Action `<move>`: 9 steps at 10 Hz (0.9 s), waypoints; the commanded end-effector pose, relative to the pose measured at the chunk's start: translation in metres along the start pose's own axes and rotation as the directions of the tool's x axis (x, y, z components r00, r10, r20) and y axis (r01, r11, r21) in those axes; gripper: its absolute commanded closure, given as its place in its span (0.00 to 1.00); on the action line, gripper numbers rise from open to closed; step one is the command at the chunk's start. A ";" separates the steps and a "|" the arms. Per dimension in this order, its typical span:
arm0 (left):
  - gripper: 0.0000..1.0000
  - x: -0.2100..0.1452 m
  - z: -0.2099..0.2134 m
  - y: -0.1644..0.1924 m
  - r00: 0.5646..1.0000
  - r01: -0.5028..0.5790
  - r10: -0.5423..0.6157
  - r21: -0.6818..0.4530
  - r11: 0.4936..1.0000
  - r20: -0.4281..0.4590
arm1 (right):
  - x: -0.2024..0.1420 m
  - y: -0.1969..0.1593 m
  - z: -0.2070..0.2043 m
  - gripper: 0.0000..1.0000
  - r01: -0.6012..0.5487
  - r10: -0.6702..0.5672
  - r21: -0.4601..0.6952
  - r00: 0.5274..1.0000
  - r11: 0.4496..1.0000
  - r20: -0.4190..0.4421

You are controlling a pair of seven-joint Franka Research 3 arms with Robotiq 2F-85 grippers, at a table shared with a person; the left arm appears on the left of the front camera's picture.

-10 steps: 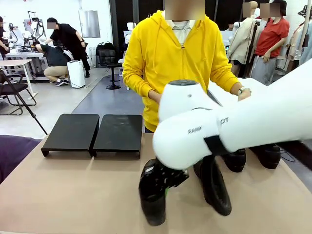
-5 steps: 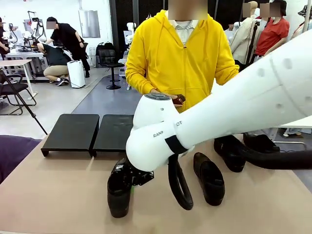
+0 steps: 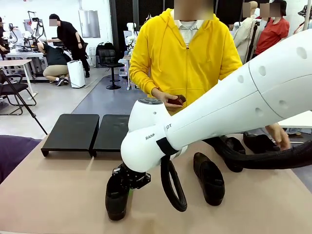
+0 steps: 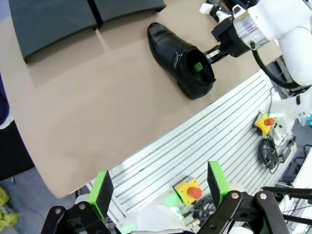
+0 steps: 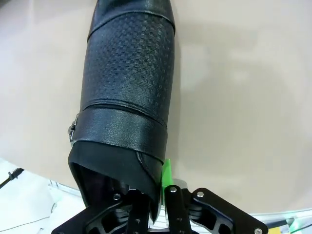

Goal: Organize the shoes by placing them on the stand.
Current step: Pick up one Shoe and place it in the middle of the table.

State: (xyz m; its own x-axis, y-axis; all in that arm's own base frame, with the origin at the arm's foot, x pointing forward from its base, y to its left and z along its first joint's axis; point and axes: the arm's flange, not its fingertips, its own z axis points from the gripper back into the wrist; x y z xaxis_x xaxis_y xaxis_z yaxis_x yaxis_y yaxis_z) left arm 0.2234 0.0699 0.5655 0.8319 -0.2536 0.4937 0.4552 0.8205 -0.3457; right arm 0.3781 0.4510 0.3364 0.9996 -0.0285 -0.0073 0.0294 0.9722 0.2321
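Black loafer [image 5: 129, 83], woven-embossed vamp

We see bright, even indoor light, a soft shadow beside the shoe [image 4: 178, 58], and wide-angle bending at wrist-view edges.

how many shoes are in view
4: the shoe in the right gripper at front, one mid-table, two farther right, partly behind the arm.
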 end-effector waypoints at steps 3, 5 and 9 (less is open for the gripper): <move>0.00 -0.001 0.002 0.001 1.000 0.012 -0.012 -0.013 1.000 0.003 | 0.003 0.007 0.015 0.00 0.042 -0.041 -0.023 0.999 0.999 0.030; 0.00 -0.001 0.002 0.001 1.000 0.012 -0.012 -0.013 1.000 0.003 | 0.001 -0.009 0.035 0.00 0.069 -0.069 0.002 0.996 0.998 0.048; 0.00 -0.001 0.002 0.001 1.000 0.012 -0.012 -0.013 1.000 0.003 | -0.010 -0.058 0.087 0.00 -0.002 0.003 -0.024 0.999 1.000 0.041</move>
State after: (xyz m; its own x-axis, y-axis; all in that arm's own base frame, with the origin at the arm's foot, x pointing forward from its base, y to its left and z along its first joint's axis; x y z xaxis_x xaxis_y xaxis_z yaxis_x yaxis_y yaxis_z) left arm 0.2235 0.0699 0.5654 0.8319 -0.2536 0.4936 0.4553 0.8205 -0.3457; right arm 0.3739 0.4003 0.3970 0.9970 -0.0688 0.0351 0.0607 0.9790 0.1949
